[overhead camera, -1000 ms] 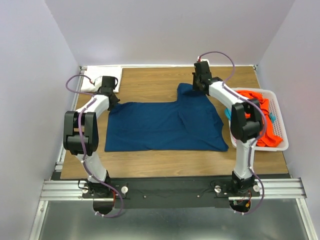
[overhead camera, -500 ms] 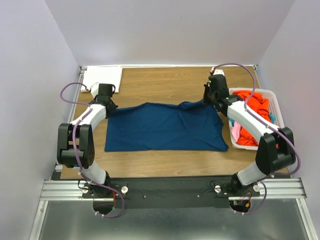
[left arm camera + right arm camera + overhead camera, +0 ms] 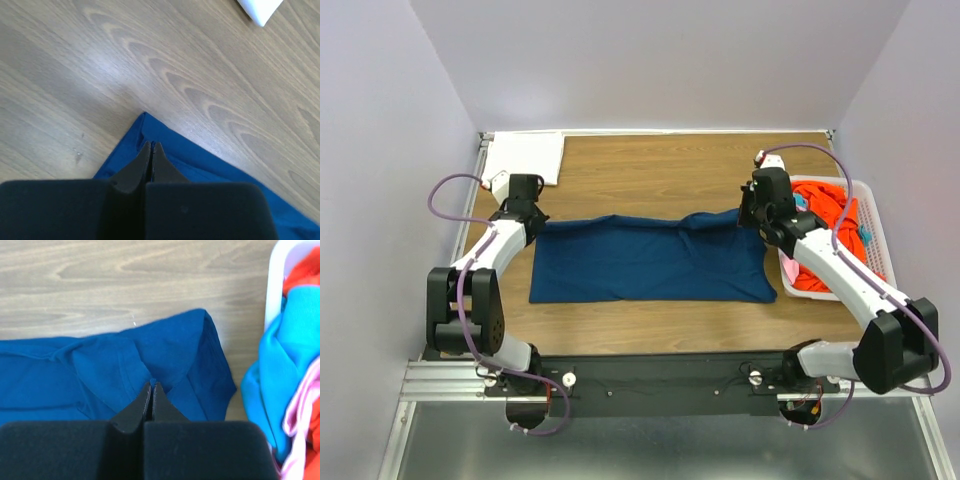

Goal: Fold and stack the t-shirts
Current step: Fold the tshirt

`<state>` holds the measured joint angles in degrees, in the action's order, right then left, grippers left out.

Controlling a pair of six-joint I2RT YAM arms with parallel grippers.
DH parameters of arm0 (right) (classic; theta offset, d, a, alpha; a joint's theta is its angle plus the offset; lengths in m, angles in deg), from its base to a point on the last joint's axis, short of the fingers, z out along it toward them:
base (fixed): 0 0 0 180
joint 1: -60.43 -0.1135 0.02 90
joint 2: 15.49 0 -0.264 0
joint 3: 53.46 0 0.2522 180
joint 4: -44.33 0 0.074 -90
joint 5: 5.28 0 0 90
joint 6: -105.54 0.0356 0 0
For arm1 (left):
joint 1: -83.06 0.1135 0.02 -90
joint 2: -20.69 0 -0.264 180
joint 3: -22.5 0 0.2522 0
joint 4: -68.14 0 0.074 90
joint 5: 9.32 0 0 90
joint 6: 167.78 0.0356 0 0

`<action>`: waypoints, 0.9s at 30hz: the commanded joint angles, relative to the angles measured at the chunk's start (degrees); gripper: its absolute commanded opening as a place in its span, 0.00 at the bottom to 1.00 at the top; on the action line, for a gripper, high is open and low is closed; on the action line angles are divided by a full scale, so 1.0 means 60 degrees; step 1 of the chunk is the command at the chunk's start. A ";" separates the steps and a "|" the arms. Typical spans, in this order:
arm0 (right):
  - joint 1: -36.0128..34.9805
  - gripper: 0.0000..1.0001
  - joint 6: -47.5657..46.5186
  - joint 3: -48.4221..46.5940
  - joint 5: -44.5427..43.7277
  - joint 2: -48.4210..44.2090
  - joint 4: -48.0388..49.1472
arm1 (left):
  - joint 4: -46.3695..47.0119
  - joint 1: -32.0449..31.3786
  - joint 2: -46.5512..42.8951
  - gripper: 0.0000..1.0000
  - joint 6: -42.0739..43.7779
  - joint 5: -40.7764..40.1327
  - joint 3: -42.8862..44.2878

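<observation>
The navy blue t-shirt (image 3: pixel 650 262) lies on the wooden table, its far part folded toward the near edge. My left gripper (image 3: pixel 532 214) is shut on its far left corner (image 3: pixel 150 131). My right gripper (image 3: pixel 750 212) is shut on its far right edge (image 3: pixel 165 355). A folded white t-shirt (image 3: pixel 525 157) lies at the far left corner. Orange (image 3: pixel 830 205), teal (image 3: pixel 280 355) and pink (image 3: pixel 302 405) t-shirts lie in the basket at the right.
The white slatted basket (image 3: pixel 878 238) stands at the table's right edge, close to my right arm. Bare wood (image 3: pixel 650 165) stretches behind the navy shirt, and a strip (image 3: pixel 650 325) lies in front of it. Walls close in on both sides.
Both grippers have pulled the navy shirt's far edge toward the near side. The shirt's outline has gone from a raised far flap to a narrower flat band.
</observation>
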<state>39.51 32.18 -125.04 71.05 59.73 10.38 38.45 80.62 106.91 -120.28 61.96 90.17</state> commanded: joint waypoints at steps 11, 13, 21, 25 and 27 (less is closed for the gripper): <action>-0.0042 0.02 0.0448 0.1331 -0.0153 -0.1565 -0.1133 | 0.0076 0.0333 -0.0980 0.00 -0.0182 -0.0586 -0.0870; -0.0042 0.03 0.0652 0.1637 -0.0036 -0.1783 -0.1177 | 0.0090 0.0333 -0.1010 0.00 -0.0211 -0.0659 -0.1030; -0.0042 0.12 0.1459 0.2737 0.1002 -0.2298 -0.1221 | 0.0296 0.0318 -0.0849 0.00 -0.0211 -0.0571 -0.1411; -0.0042 0.18 0.2044 0.3293 0.1969 -0.2312 -0.1235 | 0.0150 0.0626 -0.0863 0.18 -0.0284 -0.0790 -0.1602; -0.0042 0.32 0.2526 0.3760 0.2745 -0.2559 -0.1236 | 0.0033 0.0743 -0.1038 0.31 -0.0445 -0.1010 -0.1661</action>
<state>39.51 41.97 -106.27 79.29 46.62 3.91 39.00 83.81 102.12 -121.29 60.13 81.36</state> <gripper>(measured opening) 0.205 0.214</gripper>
